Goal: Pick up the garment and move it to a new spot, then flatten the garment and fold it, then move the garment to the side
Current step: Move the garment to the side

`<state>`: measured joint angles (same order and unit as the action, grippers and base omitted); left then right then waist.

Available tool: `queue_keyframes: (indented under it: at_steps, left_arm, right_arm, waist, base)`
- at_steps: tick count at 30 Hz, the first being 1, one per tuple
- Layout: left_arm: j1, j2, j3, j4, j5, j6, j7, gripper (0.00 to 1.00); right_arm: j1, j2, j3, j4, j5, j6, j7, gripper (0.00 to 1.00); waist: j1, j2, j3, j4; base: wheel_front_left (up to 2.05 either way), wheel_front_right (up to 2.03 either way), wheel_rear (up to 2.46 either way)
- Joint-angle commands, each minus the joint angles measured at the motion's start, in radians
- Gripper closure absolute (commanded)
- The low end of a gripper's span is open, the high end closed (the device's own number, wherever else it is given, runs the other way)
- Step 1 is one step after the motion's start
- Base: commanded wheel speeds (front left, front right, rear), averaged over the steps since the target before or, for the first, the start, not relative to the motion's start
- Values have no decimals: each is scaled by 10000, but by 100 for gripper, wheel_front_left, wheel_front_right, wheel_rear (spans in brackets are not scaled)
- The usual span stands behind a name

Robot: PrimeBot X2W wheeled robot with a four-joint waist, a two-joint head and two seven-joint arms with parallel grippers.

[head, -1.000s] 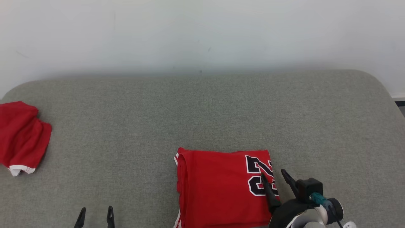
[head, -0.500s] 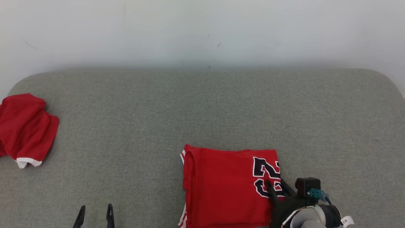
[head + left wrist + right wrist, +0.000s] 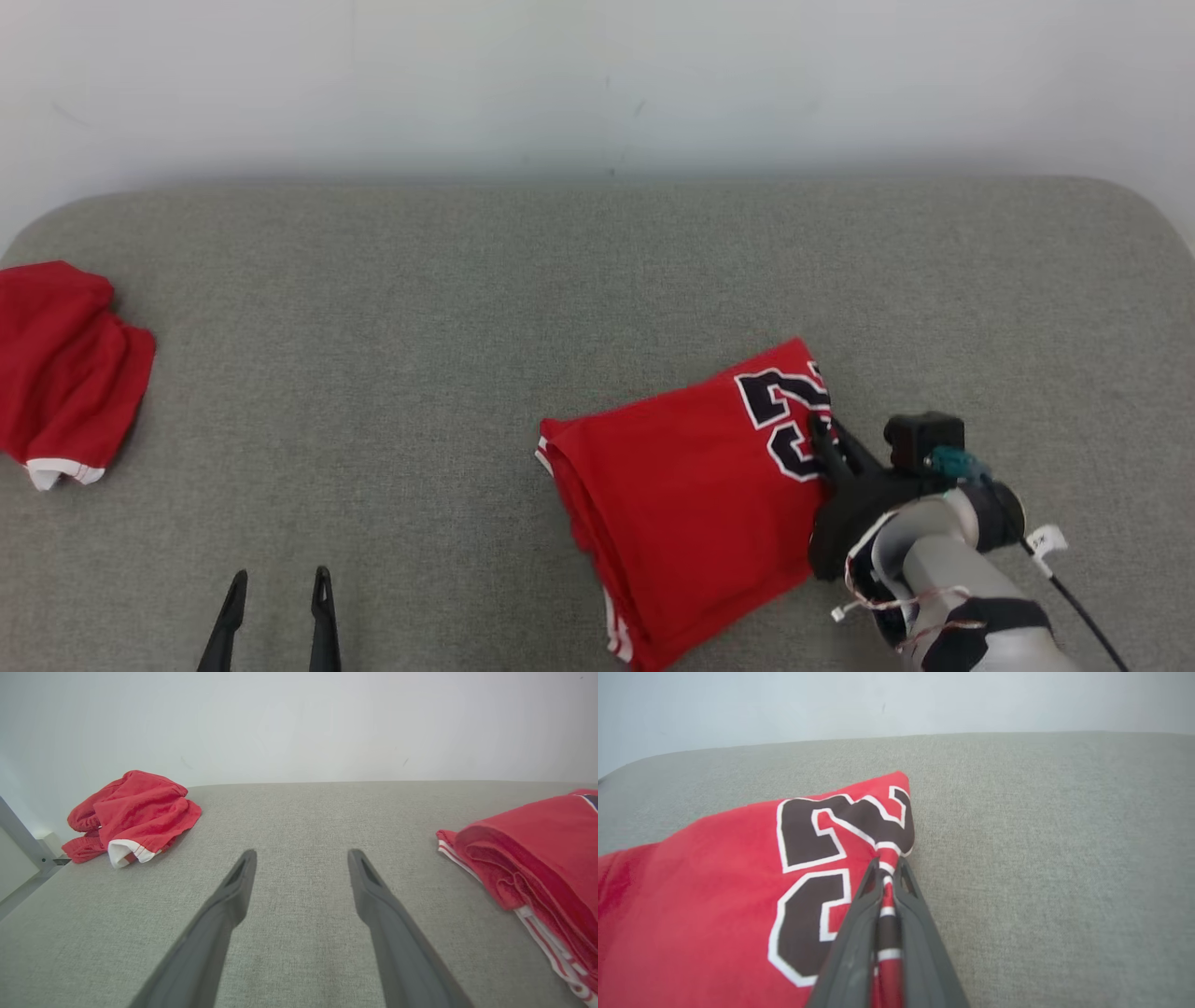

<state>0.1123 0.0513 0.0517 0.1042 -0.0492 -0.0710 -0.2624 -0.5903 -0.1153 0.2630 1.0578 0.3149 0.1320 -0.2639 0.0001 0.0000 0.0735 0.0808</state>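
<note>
The garment (image 3: pixel 695 490) is a folded red jersey with black, white-edged numbers, lying askew on the grey cushion; its right edge is lifted. My right gripper (image 3: pixel 826 434) is shut on that right edge, by the numbers. In the right wrist view the two fingers (image 3: pixel 852 952) pinch a fold of the garment (image 3: pixel 714 896) between them. The folded stack of the garment (image 3: pixel 537 854) shows at the right of the left wrist view. My left gripper (image 3: pixel 277 583) hovers open at the lower left, well apart from the garment, and nothing sits between its fingers (image 3: pixel 229 900).
A second red garment (image 3: pixel 61 373) with a white hem lies bunched at the cushion's left edge, also bunched in the left wrist view (image 3: pixel 133 814). The grey cushion (image 3: pixel 467 308) ends at a white wall behind, with rounded corners.
My right gripper has shut on the garment's right edge and moved it away from me, lifting and turning the folded jersey. The head camera has shifted slightly. The left gripper has stayed put.
</note>
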Motion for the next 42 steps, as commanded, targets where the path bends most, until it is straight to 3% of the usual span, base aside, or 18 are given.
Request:
queue_keyframes:
  at_steps: [1, 14, 27, 42]
  left_arm:
    - [-242, -13, -46, -187, -50, 15, -35, 0]
    - [-1349, -3, -633, -1526, 284, -194, -34, 0]
    - [-2282, 659, -1029, -3137, 666, -357, -34, 0]
    - [-2308, 1480, -1166, -5331, 913, 72, -34, 0]
  right_arm:
    - [-423, -214, 85, 8, -82, -29, -3, 100]
    - [-3513, -1866, 65, 550, -416, -29, -3, 100]
    - [-5914, -3549, -477, 616, -1392, -29, -3, 100]
    - [-7734, -4529, -943, 791, -3207, -29, -2, 100]
  waist:
    - [-1, 0, 361, -144]
    - [-1, 0, 2699, -803]
    - [-1, 0, 4869, -1836]
    - [-1, 0, 6240, -2641]
  base:
    - [0, 0, 0]
    - [0, 0, 0]
    - [0, 0, 0]
    - [0, 0, 0]
